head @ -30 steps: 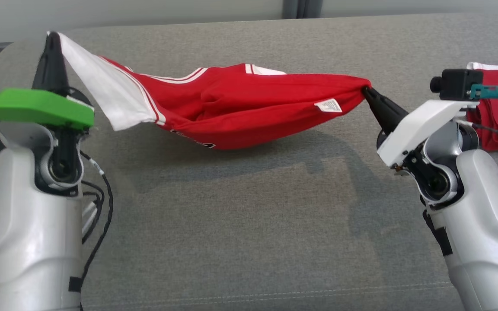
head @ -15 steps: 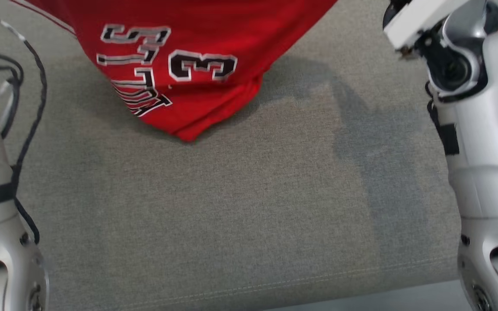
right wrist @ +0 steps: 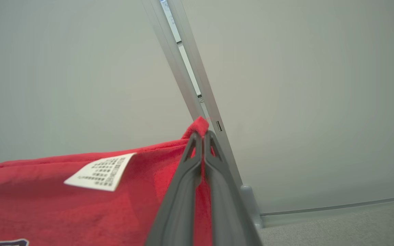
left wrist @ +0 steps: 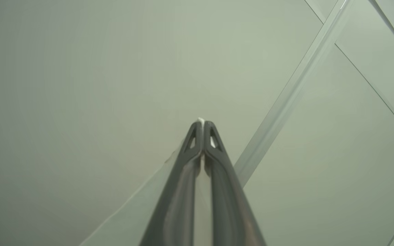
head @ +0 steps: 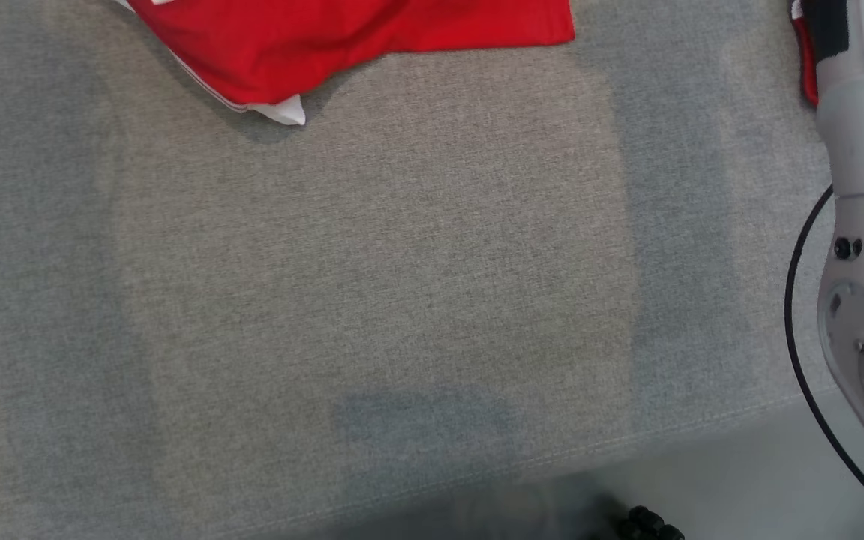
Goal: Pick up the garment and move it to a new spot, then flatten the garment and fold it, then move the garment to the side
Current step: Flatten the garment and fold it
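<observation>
Scene: A red garment (head: 342, 30) with white trim hangs between the robot's two arms over a grey fabric-covered counter (head: 402, 300).

Left fingers (left wrist: 204, 124): Pressed fully together, with a sliver of white cloth pinched at the very tip, seen against a pale wall (left wrist: 80, 85).

Right fingers (right wrist: 201, 136): Also fully closed, nipping a red corner of the garment that pokes out just above the tips. A white care label (right wrist: 101, 176) sits on the cloth just to one side.

Where the garment is: Its lower part shows at the far edge of the head view, one white-tipped corner pointing down toward the counter. Whether that corner touches the surface or hangs just clear of it cannot be told.

Also in frame: The right forearm (head: 863, 150) runs along the right edge of the head view, with a second red garment (head: 803, 67) peeking from behind it.

Step in hand: By the look of it, the carry to a new spot, with the cloth spread between two corners ready for flattening. Folding has not begun.

Next move calls for: Lowering both corners together onto the open stretch of counter, keeping the cloth taut so it lands flat rather than bunched, and keeping clear of the second garment at the right. Neither grip should let go until the cloth lies spread.
</observation>
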